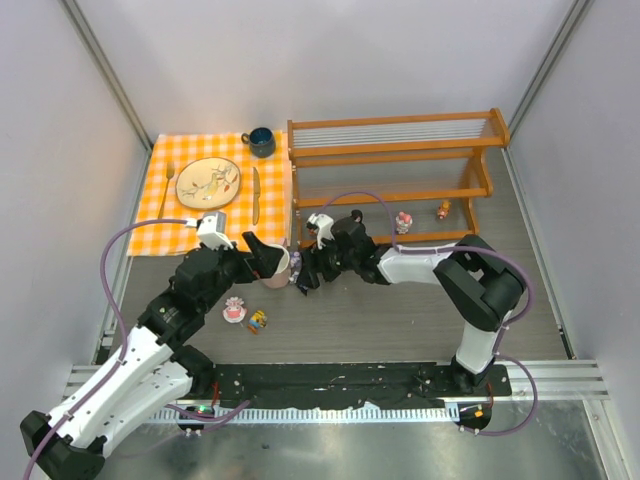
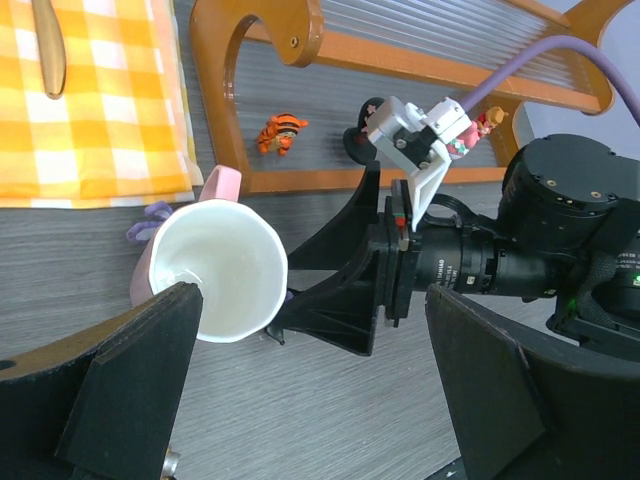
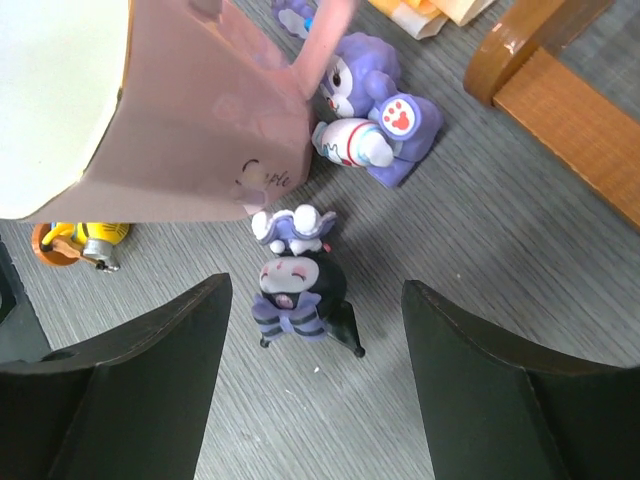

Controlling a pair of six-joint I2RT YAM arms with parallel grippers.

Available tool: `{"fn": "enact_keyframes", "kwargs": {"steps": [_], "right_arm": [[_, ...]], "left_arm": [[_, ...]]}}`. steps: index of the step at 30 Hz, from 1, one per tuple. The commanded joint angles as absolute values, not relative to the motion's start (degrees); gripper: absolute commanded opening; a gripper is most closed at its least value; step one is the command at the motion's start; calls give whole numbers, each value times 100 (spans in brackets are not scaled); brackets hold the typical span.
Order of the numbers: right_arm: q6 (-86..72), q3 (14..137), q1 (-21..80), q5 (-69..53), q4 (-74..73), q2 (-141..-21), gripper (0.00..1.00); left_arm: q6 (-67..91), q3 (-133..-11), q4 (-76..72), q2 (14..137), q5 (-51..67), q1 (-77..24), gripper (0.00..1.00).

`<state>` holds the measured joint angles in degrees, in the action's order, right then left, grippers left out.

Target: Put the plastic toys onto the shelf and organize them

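The shelf (image 1: 390,170) stands at the back right, with a pink-white toy (image 1: 403,222) and an orange toy (image 1: 443,210) on its lowest rail. A pink-and-white mug (image 1: 272,265) stands upright on the table. My left gripper (image 2: 310,400) is open, its left finger (image 2: 130,390) at the mug (image 2: 215,270) rim. My right gripper (image 3: 315,400) is open and holds nothing. A black-and-purple toy (image 3: 295,285) lies just ahead of its fingers. A purple toy (image 3: 385,130) lies beside the mug (image 3: 190,110). A pink toy (image 1: 234,311) and a yellow toy (image 1: 257,321) lie nearer the arms.
An orange checked cloth (image 1: 160,225) at the back left carries a plate (image 1: 208,182), a fork and a knife. A dark blue mug (image 1: 262,141) stands beside the shelf. The shelf's foot (image 3: 545,80) is close to the right gripper. Grey walls enclose the table.
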<state>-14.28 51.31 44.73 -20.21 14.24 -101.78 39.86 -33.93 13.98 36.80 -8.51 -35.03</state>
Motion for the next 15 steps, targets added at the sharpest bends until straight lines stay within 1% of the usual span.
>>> {"fn": "enact_keyframes", "kwargs": {"steps": [1,9,12,13,15], "right_arm": [[-1266,5484,4597,-2127,1442,-10318,75],[-1134,5651,4816,-1943,1257,-10591,74],[-1134,5608,4843,-1872,1257,-10635,69],[-1125,5581,4851,-1855,1274,-10635,64],[-1134,5529,4852,-1846,1274,-10617,57]], "left_arm": [[3885,-3428,1204,3551,-888,-3516,100],[3876,-3410,1204,3533,-905,-3516,100],[3876,-3401,1178,3533,-896,-3516,100],[3876,-3393,1186,3533,-896,-3524,100],[3876,-3393,1187,3542,-896,-3516,100]]}}
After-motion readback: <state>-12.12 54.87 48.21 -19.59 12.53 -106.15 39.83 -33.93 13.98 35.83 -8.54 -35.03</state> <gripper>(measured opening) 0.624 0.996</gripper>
